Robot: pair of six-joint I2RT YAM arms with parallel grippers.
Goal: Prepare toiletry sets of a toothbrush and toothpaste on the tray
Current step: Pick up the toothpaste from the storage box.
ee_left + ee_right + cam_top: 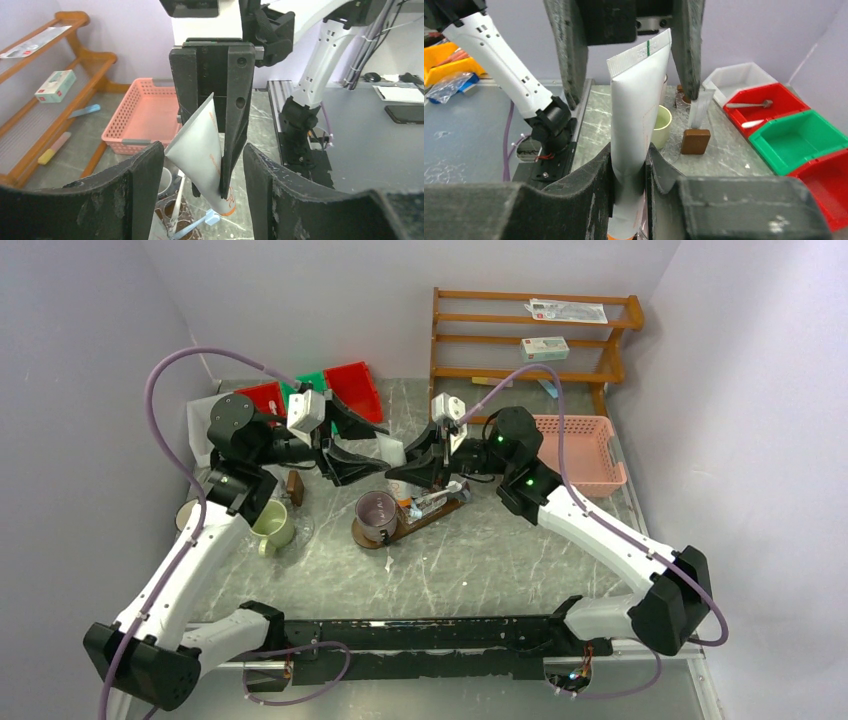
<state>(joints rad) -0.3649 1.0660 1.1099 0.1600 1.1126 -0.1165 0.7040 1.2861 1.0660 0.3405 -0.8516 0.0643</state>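
Overhead, you see 1 mug [378, 512] standing on tray [410, 525], toothbrush [437, 500] apparently lying beside it. Green mug [272, 528] sits off tray on surface [480, 560]. My read: first set lacks paste, others unstarted.

Left wrist: your left claw [200, 185] spread, straddling white tube [200, 145], not gripping.

Right wrist: your right claw [629, 195] pinching tube low. Tube upright in air near tray, crimped end up, orange print, body smooth.
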